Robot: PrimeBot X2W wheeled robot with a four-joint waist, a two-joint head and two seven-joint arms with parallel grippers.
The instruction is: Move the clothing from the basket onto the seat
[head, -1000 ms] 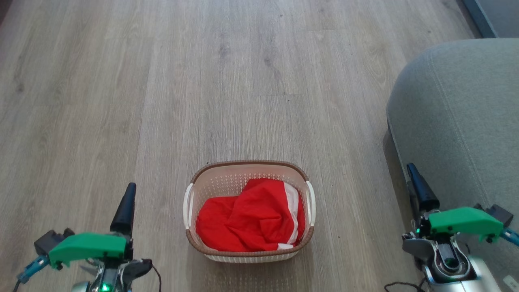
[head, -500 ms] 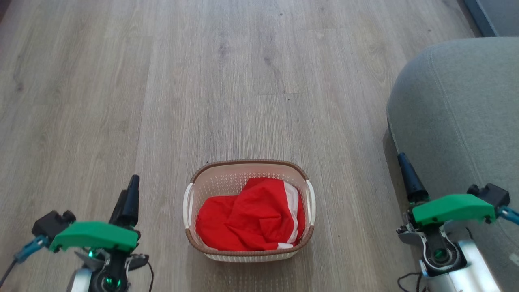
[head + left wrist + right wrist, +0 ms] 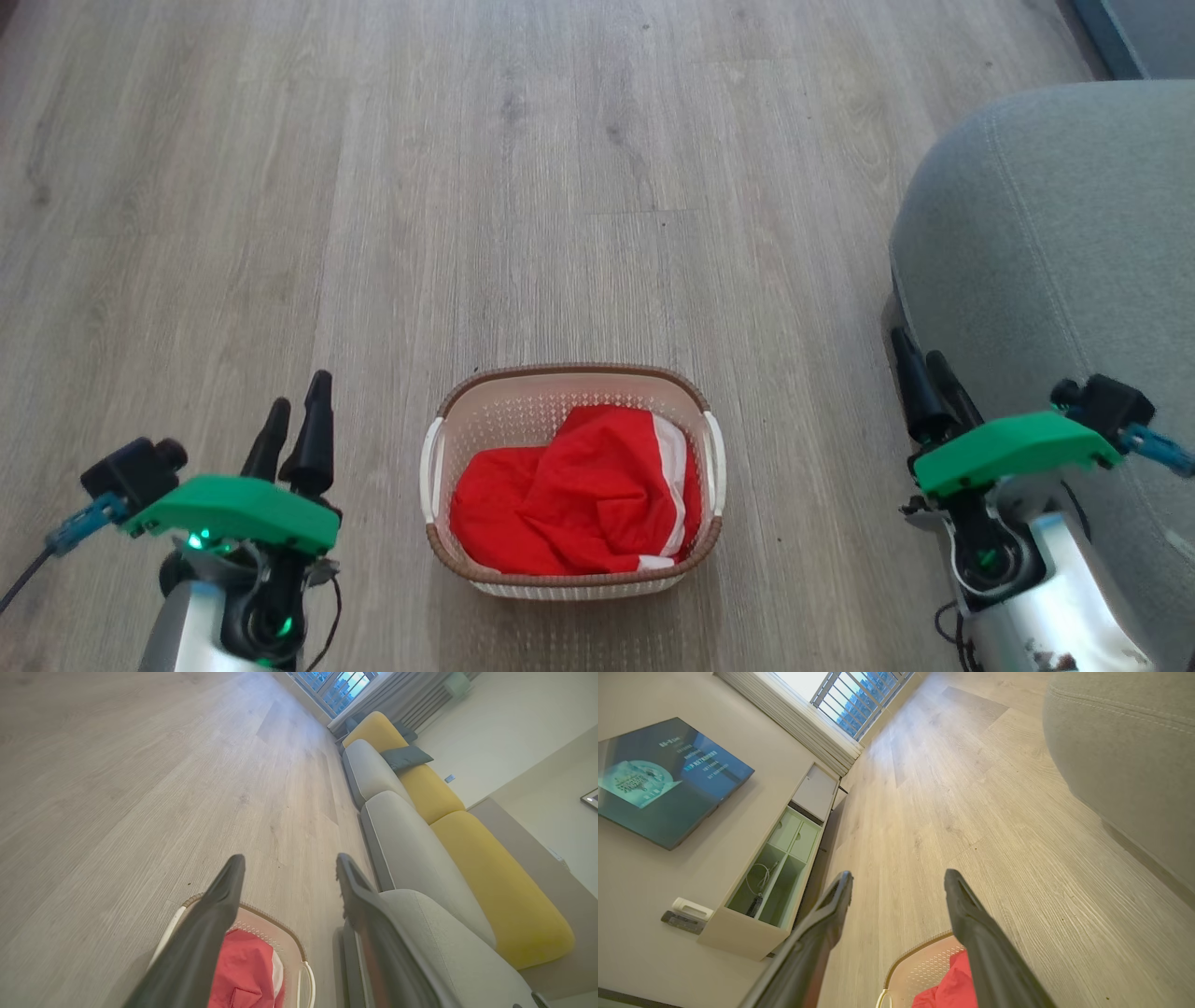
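Pale wood-look plank floor (image 3: 560, 187) runs toward a barred window (image 3: 859, 700). A wall-mounted television (image 3: 663, 779) glows blue near a low cream cabinet (image 3: 770, 882) with pale green open compartments. A dark teal pillow (image 3: 405, 757) lies against yellow cushions (image 3: 495, 877).

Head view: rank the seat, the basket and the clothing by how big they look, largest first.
1. the seat: largest, even though the picture's edge cuts it off.
2. the basket.
3. the clothing: it lies inside the basket, so it looks smaller than the basket.
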